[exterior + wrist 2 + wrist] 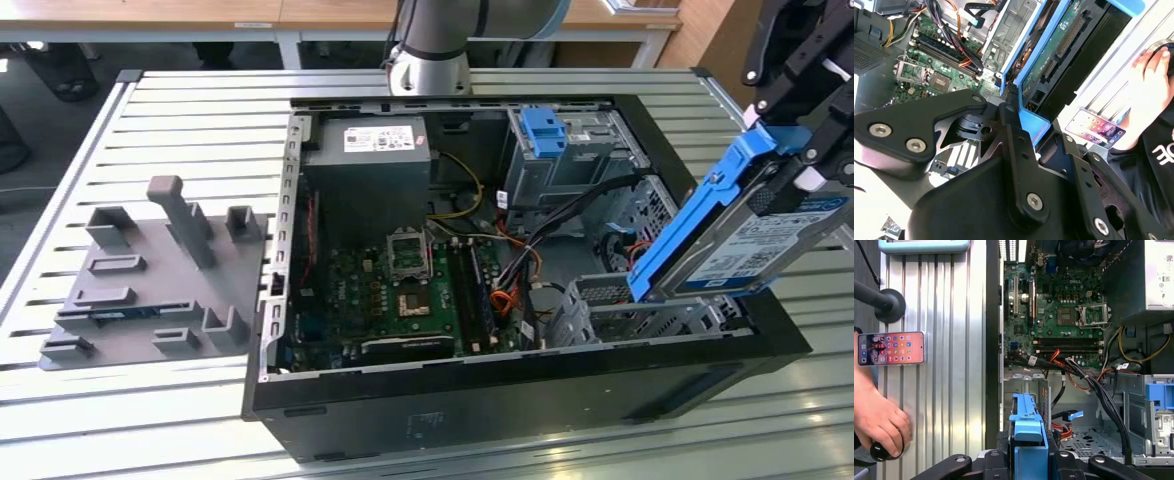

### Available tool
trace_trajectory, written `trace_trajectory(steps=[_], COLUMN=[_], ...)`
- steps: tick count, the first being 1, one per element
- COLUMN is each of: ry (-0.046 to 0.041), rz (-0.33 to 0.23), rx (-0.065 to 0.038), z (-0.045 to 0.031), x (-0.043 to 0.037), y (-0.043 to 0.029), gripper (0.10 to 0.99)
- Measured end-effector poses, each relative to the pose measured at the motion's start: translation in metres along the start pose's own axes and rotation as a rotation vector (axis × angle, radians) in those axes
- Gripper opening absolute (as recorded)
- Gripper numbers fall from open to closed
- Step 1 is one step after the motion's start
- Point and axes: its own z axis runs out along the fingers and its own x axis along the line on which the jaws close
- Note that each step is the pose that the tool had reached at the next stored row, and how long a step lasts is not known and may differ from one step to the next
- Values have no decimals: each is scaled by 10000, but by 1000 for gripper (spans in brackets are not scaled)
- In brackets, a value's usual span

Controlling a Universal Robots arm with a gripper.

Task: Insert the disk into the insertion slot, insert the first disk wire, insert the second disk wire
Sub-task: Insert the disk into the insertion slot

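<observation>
The disk (747,235), silver-grey with a white label in a bright blue carrier frame, hangs tilted over the front right corner of the open computer case. My gripper (805,165) is shut on its upper end. Just below its lower end lies the insertion slot (641,305), a low perforated silver cage, apart from the disk. In the second wrist view the disk's green circuit-board underside (1054,55) runs away from the gripper (1019,120) toward the slot (1014,25). In the first wrist view the blue carrier (1029,440) points at the slot (1026,385). Loose wires (1094,385) with a blue plug (1072,415) lie beside the slot.
A taller grey cage with a blue latch (561,150) stands behind the slot. The motherboard (414,285) and power supply (367,165) take up the case's middle and back. A grey fixture plate (147,280) lies on the slatted table. A person's hand (879,425) and a phone (891,347) rest beside the case.
</observation>
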Motion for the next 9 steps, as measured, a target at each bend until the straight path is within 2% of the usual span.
trace_trajectory(steps=[9], ry=[0], rz=[0], rx=[0], z=[2], x=[0], y=[20], gripper=[365])
